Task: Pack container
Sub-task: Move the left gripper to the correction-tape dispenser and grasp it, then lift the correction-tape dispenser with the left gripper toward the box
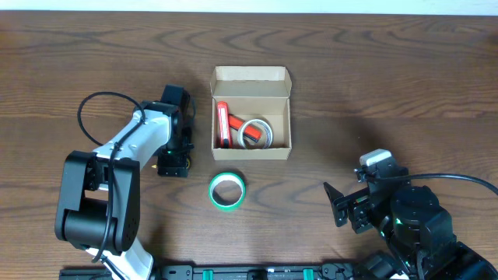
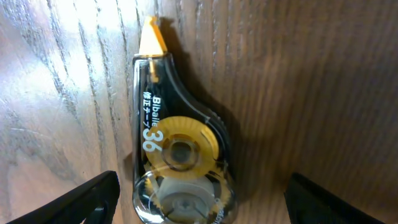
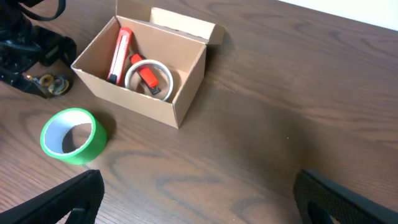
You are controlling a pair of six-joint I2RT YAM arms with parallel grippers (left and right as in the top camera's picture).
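The container (image 1: 251, 153) sits with its lid open at upper centre of the overhead view, holding a red cutter (image 1: 222, 124) and a clear tape roll (image 1: 256, 133); a green tape roll (image 1: 226, 190) lies just below it; at left, the left gripper (image 1: 173, 165) is spread wide around a correction tape (image 2: 180, 149), fingers clear of it; at lower right, the right gripper (image 1: 342, 204) gapes, holding nothing.
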